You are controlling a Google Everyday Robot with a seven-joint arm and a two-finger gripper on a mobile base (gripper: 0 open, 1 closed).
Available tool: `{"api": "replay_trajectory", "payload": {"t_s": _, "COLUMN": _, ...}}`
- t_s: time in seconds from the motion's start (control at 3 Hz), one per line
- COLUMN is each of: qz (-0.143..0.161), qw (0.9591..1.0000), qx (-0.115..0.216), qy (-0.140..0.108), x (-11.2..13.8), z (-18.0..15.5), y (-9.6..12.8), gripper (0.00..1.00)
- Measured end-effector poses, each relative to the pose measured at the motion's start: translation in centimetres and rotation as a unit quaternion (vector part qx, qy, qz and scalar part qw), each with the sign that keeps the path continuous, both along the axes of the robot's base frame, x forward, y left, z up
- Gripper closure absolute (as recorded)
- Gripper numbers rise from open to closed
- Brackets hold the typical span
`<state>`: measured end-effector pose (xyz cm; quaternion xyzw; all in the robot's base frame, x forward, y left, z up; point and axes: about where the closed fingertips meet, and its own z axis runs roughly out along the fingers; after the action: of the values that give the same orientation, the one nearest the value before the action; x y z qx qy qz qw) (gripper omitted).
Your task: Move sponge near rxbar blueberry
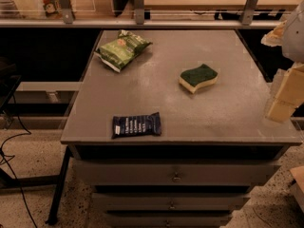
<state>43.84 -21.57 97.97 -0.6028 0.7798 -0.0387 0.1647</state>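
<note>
The sponge point(198, 77), with a dark green top and pale yellow foam, lies on the grey table point(213, 118), right of centre. The rxbar blueberry point(136, 125), a dark navy wrapper with pale lettering, lies flat near the table's front edge, left of centre. My gripper point(281, 106) hangs at the right edge of the view, above the table's right side, well right of the sponge and a little nearer the front. It holds nothing that I can see.
A light-green snack bag point(123, 49) lies at the table's back left. Drawers point(175, 175) sit under the tabletop. A railing and shelf point(137, 13) run behind the table. Cables point(12, 151) lie on the floor at left.
</note>
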Motion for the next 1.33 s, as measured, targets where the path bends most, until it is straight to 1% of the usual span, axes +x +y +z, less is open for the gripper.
{"api": "replay_trajectory", "payload": {"t_s": 0.33, "qz": 0.002, "qw": 1.0, "qx": -0.003, "qy": -0.005, "x": 0.5, "z": 0.0, "y": 0.0, "gripper": 0.0}}
{"api": "replay_trajectory", "payload": {"t_s": 0.67, "qz": 0.018, "qw": 0.9998, "qx": 0.002, "qy": -0.013, "x": 2.6, "z": -0.3, "y": -0.7, "gripper": 0.0}}
{"api": "replay_trajectory", "payload": {"t_s": 1.0, "qz": 0.032, "qw": 0.9991, "qx": 0.004, "qy": -0.027, "x": 7.2, "z": -0.5, "y": -2.0, "gripper": 0.0}}
{"api": "replay_trajectory", "payload": {"t_s": 1.33, "qz": 0.032, "qw": 0.9991, "qx": 0.004, "qy": -0.027, "x": 7.2, "z": -0.5, "y": -2.0, "gripper": 0.0}}
